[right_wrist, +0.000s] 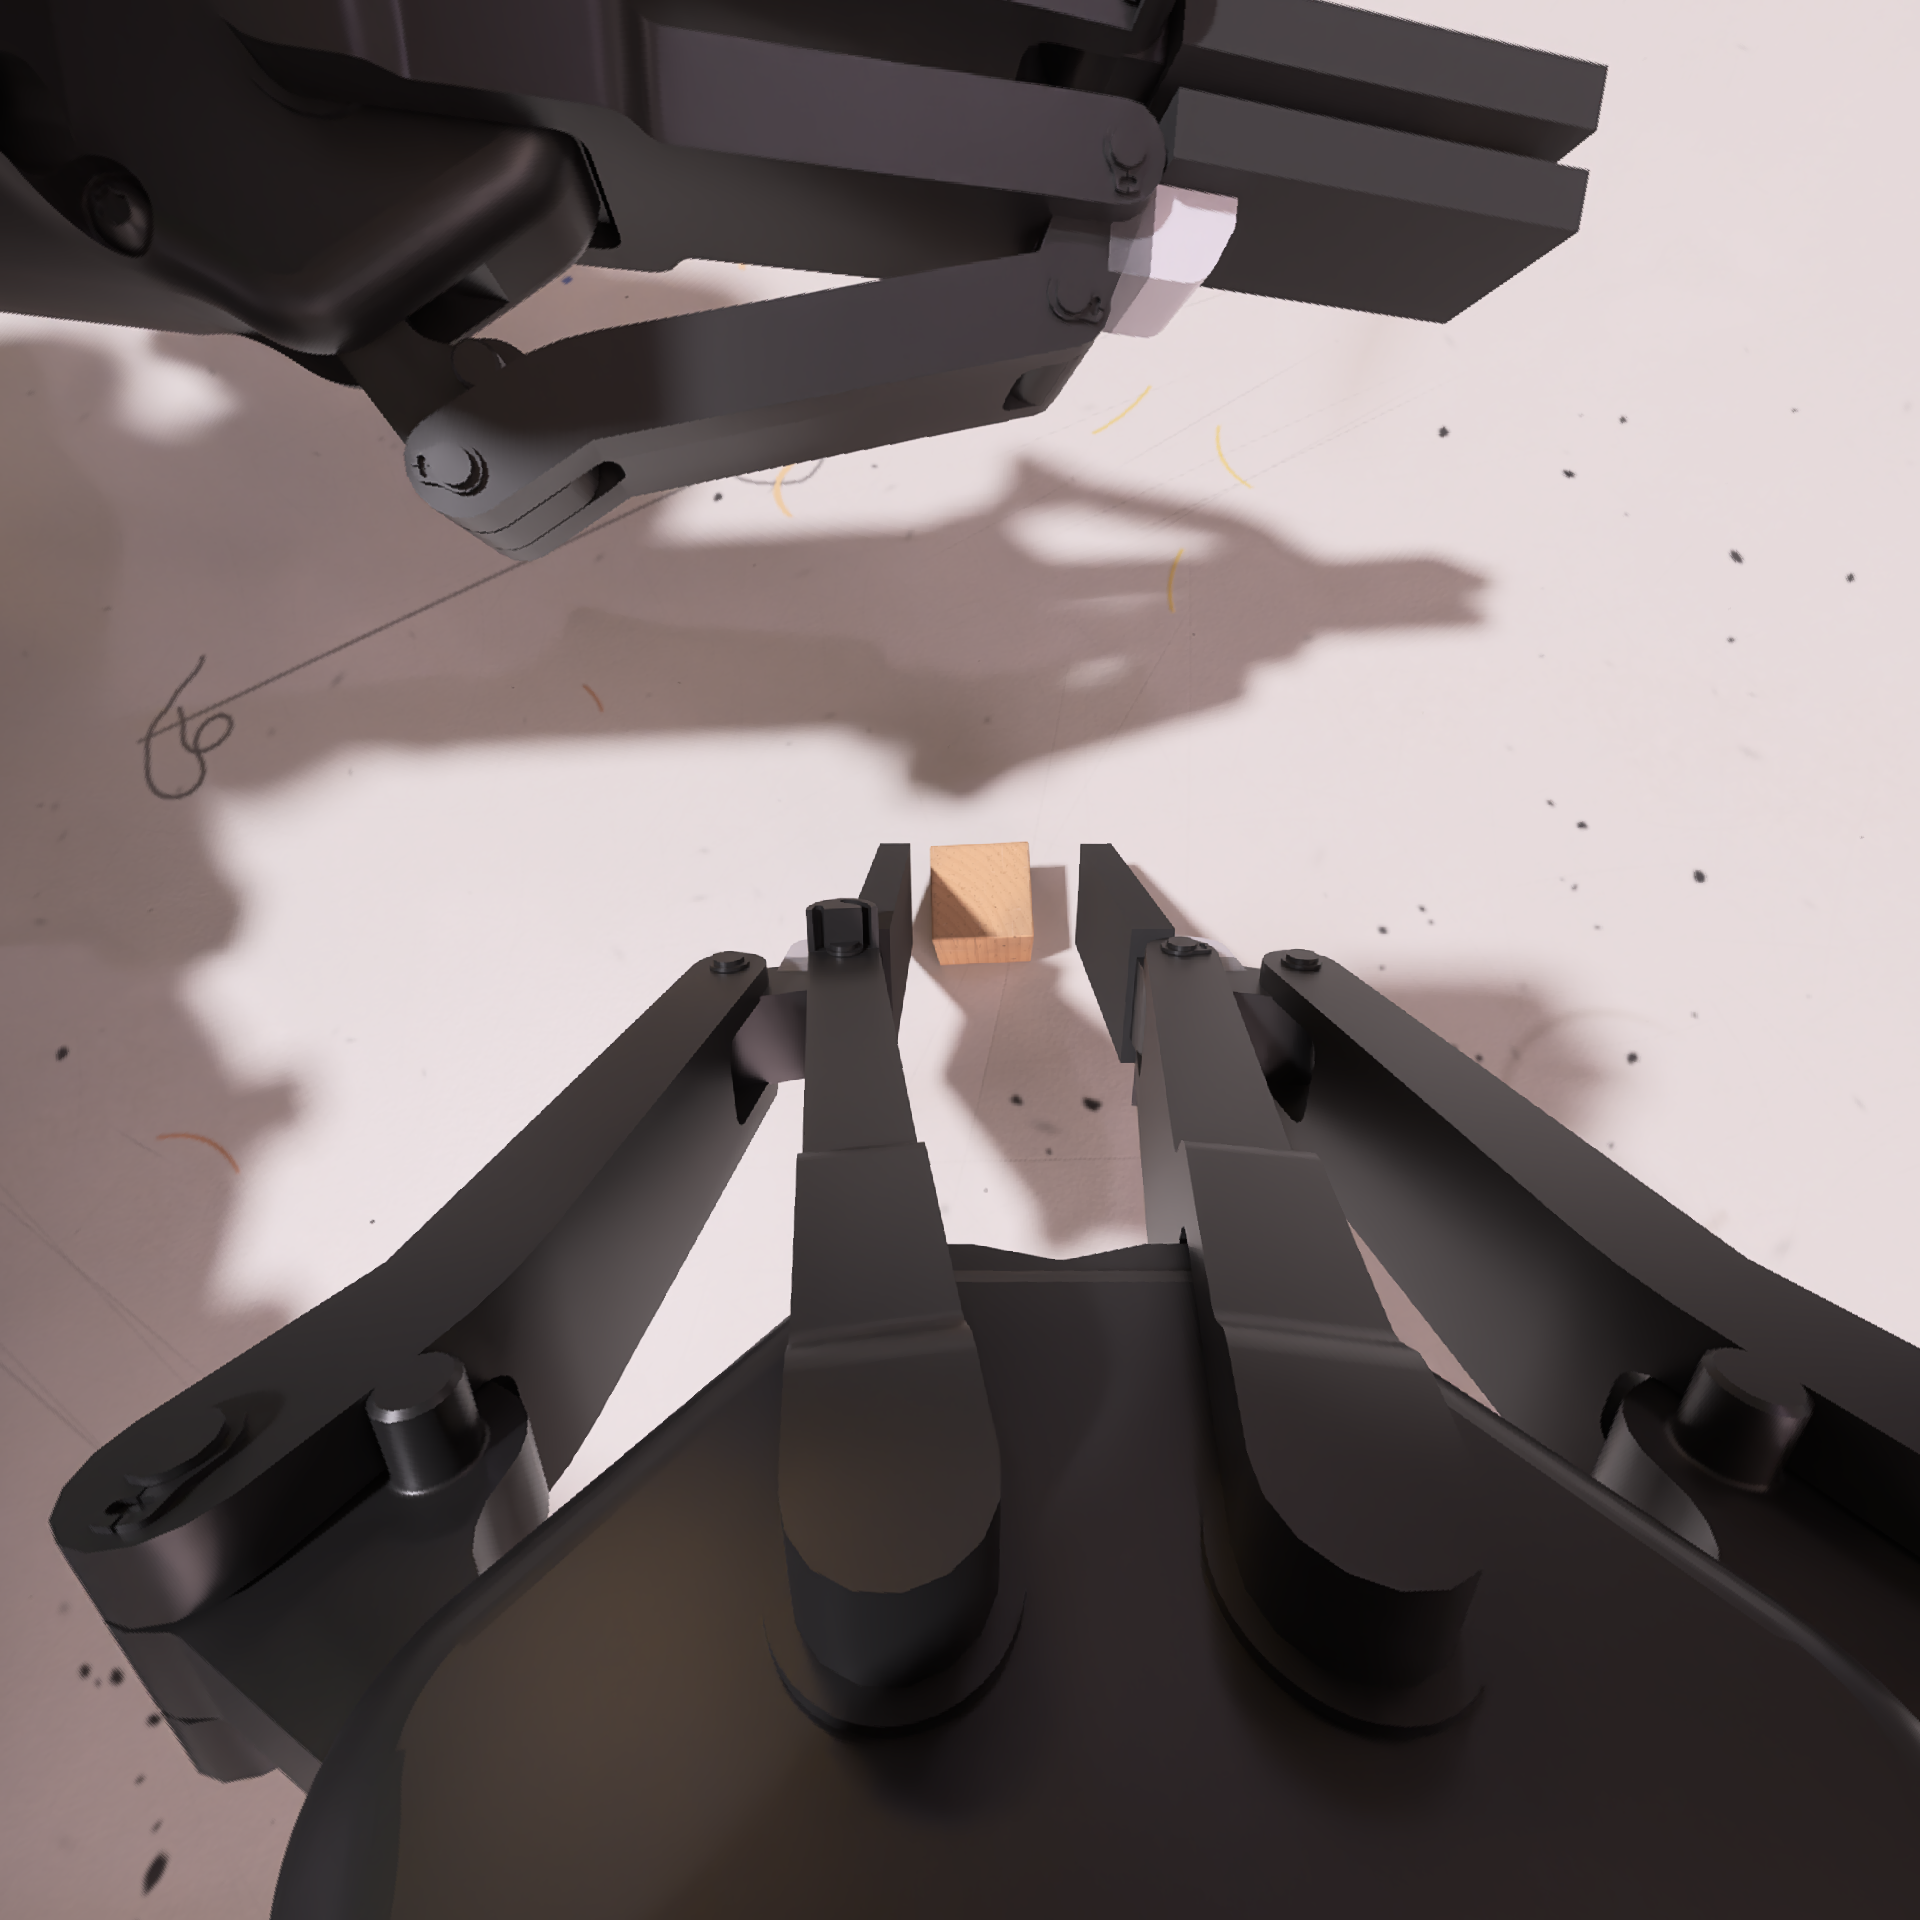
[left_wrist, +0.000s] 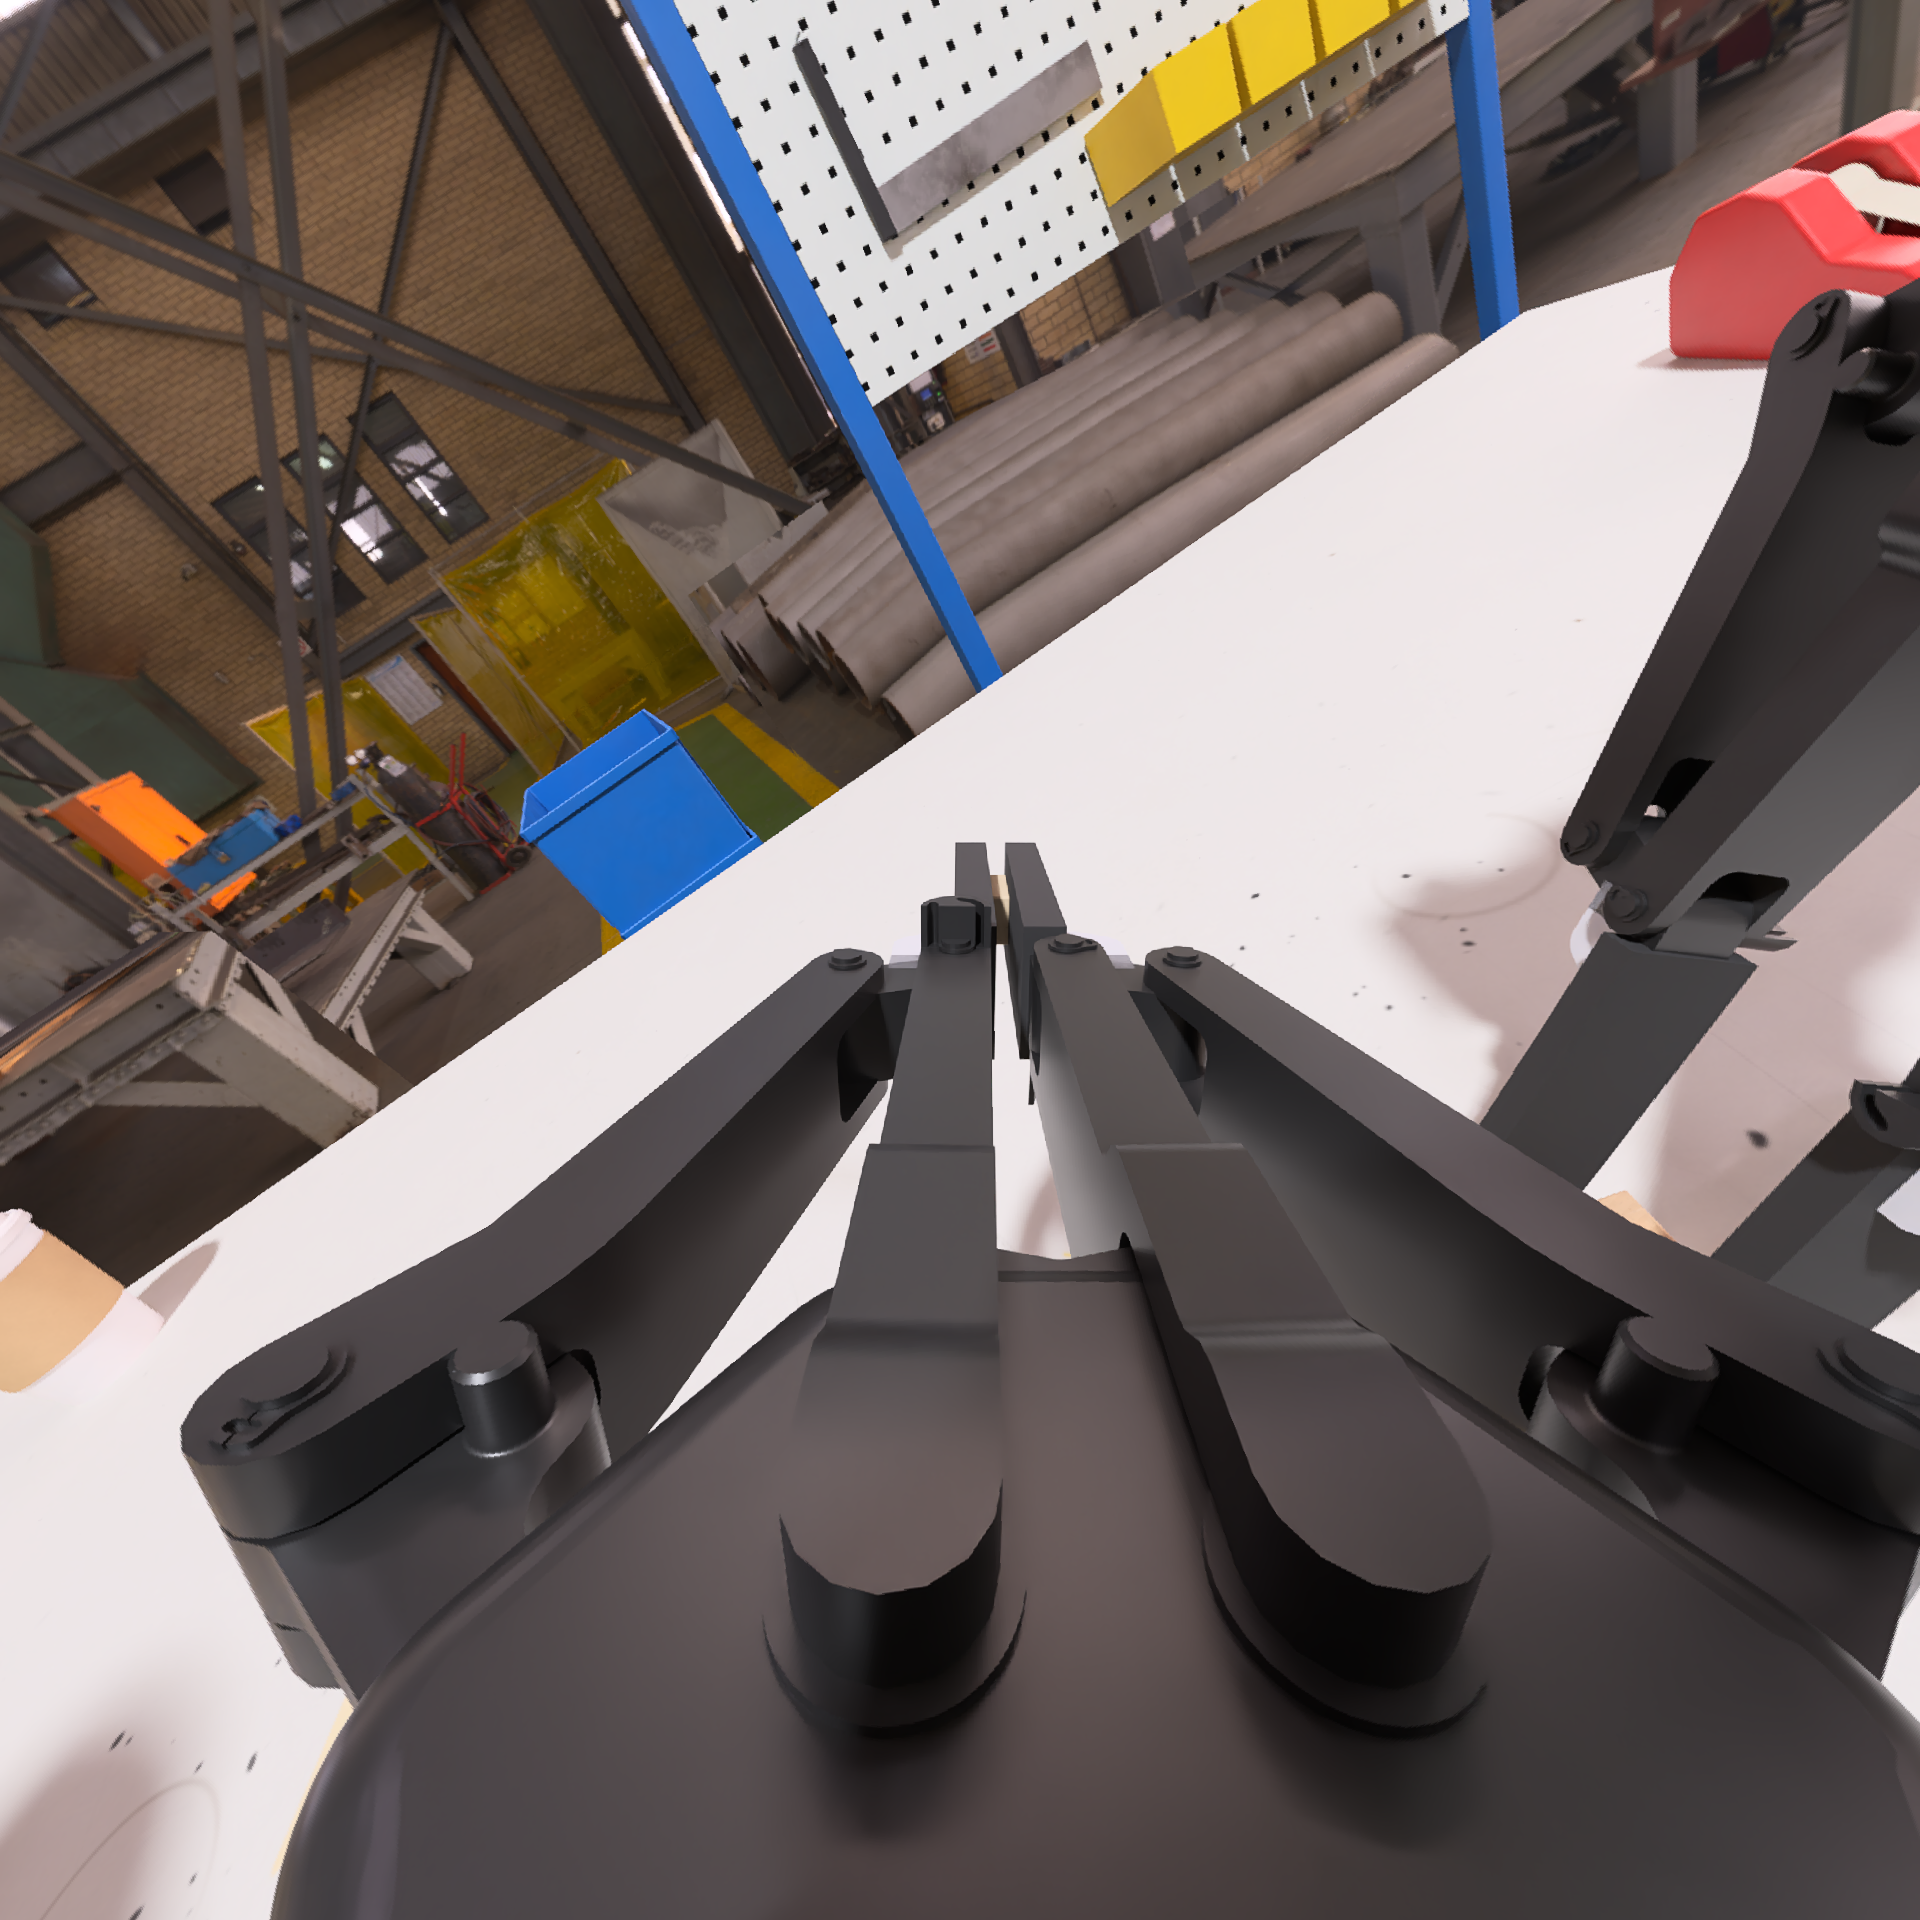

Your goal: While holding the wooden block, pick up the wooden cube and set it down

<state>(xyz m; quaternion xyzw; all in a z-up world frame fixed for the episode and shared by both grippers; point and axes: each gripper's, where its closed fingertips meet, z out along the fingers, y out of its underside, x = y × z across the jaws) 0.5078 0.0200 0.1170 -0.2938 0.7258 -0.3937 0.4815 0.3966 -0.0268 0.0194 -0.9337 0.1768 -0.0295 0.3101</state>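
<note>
In the left wrist view my left gripper (left_wrist: 995,868) is shut on the wooden block (left_wrist: 1000,902), and only a thin tan sliver of it shows between the fingertips. It is held above the white table (left_wrist: 1299,675). In the right wrist view the small wooden cube (right_wrist: 982,902) sits on the table between the fingers of my right gripper (right_wrist: 992,857). The jaws are open, with a clear gap on the cube's right side. The left gripper (right_wrist: 1351,156) hangs above and beyond the cube. The right gripper (left_wrist: 1673,862) also shows at the right of the left wrist view.
A red object (left_wrist: 1787,260) lies at the table's far right. A tan cup-like object (left_wrist: 47,1320) stands at the left edge. Beyond the table edge are a blue bin (left_wrist: 639,821) and a pegboard (left_wrist: 935,208) with yellow bins (left_wrist: 1226,94). The tabletop (right_wrist: 1558,727) has dark specks and pen marks.
</note>
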